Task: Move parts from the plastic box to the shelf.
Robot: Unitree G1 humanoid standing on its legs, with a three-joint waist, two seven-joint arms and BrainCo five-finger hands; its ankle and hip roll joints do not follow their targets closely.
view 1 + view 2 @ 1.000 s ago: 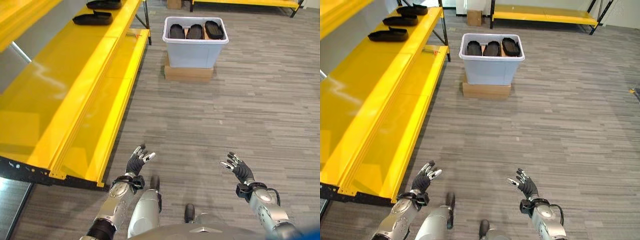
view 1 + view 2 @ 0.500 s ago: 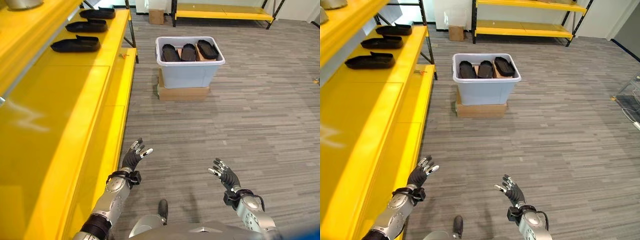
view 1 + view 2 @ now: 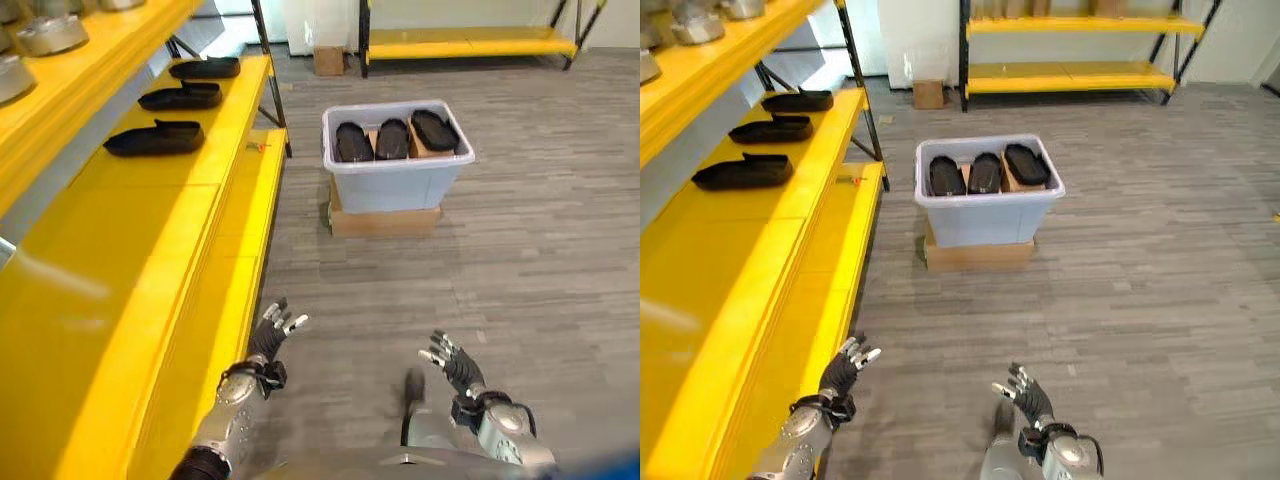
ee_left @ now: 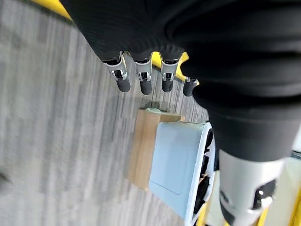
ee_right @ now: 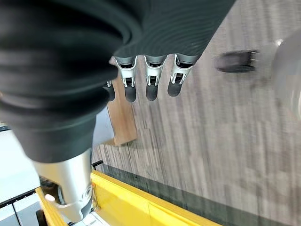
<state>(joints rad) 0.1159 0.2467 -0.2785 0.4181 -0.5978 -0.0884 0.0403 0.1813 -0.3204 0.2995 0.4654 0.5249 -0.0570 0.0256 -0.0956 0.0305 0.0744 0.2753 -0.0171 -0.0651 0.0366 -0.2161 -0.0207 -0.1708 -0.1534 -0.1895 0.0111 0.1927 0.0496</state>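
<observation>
Parts [image 3: 391, 140], three black ones, sit side by side in the pale plastic box [image 3: 397, 185] ahead of you, and that box rests on a flat cardboard carton [image 3: 385, 220] on the grey plank floor [image 3: 540, 250]. To your left runs the yellow shelf [image 3: 120, 260], and on its level you can see three more black parts [image 3: 155, 139] laid in a row, one behind another, well apart from the box. Up on the higher tier there are round metal pieces [image 3: 45, 33] near the top corner.

Your left hand [image 3: 270, 335] hangs low in front of you, just beside the shelf's front edge, with its fingers straight and spread and nothing in them. Your right hand [image 3: 455, 365] is low on the other side, over bare floor, its fingers also loose and apart, holding nothing. In the left wrist view you see the dark-tipped fingers [image 4: 143, 80] pointing toward the box and carton. Both hands are well short of the box. Far behind it stands another yellow rack [image 3: 1080, 50] against the wall, with a small carton [image 3: 930, 93] by its foot.
</observation>
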